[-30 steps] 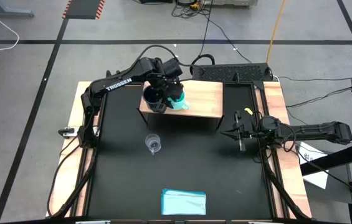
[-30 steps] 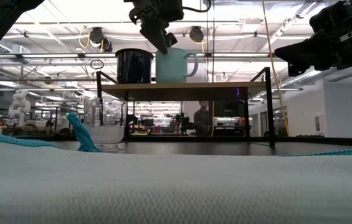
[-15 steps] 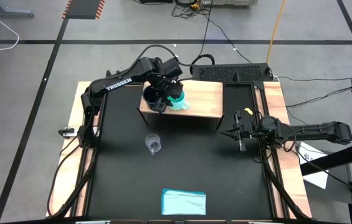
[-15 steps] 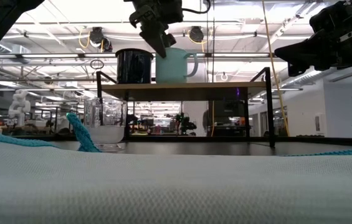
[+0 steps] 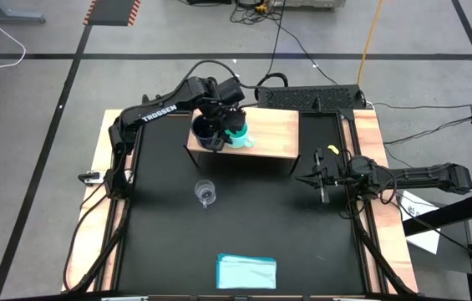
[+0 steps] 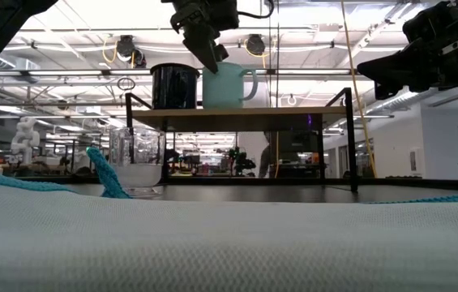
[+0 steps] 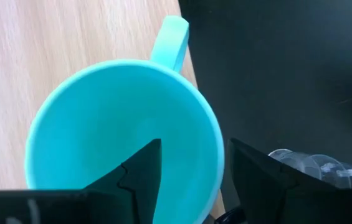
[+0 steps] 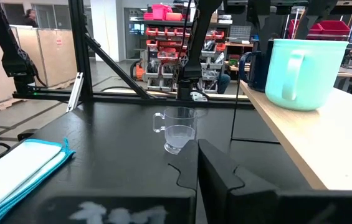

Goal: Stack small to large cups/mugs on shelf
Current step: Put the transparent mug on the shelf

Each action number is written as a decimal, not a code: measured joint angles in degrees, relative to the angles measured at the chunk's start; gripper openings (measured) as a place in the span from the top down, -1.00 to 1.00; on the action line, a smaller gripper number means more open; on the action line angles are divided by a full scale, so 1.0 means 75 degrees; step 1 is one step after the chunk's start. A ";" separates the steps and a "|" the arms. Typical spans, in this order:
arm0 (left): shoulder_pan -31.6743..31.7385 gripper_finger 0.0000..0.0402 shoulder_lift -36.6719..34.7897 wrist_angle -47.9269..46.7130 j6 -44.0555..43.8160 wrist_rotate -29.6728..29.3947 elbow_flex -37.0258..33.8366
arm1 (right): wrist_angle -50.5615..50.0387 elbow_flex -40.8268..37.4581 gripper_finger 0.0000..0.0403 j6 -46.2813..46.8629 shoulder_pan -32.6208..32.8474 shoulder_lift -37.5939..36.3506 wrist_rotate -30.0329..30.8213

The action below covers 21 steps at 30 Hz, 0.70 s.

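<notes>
Your main risk sits on the shelf (image 5: 273,134): the turquoise mug (image 6: 227,85) stands near the front edge, just beside the navy mug (image 6: 173,85), and the left gripper (image 7: 191,180) straddles its rim. If you lift or swing away before the fingers are clear, the inner finger can catch the wall and tip the mug off the edge, or shove it into the navy mug. The handle juts along the shelf toward the right arm, so a sideways pull could also spin it.

In the left wrist view the fingers are spread moderately wide, one inside the mug's mouth and one outside the wall. There seems to be a little gap on both sides, so I judge the mug is resting on the wood and not squeezed (contact on the hidden side cannot be ruled out).

The glass cup (image 5: 205,194) is the one not yet on the shelf: it stands upright on the black table (image 5: 302,242) in front of the shelf, well apart from the folded cloth (image 5: 246,271). It is clear and light, so expect it to be hard to centre on and easy to knock over.

The right gripper (image 5: 322,179) waits at the table's right edge, near the shelf's end, holding nothing; I cannot tell how far its fingers are parted
</notes>
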 joint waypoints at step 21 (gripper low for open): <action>-0.0108 0.08 -0.0012 -0.0440 -0.0171 -0.0196 0.1303 | -0.0009 -0.0002 1.00 -0.0009 -0.0002 0.0000 0.0000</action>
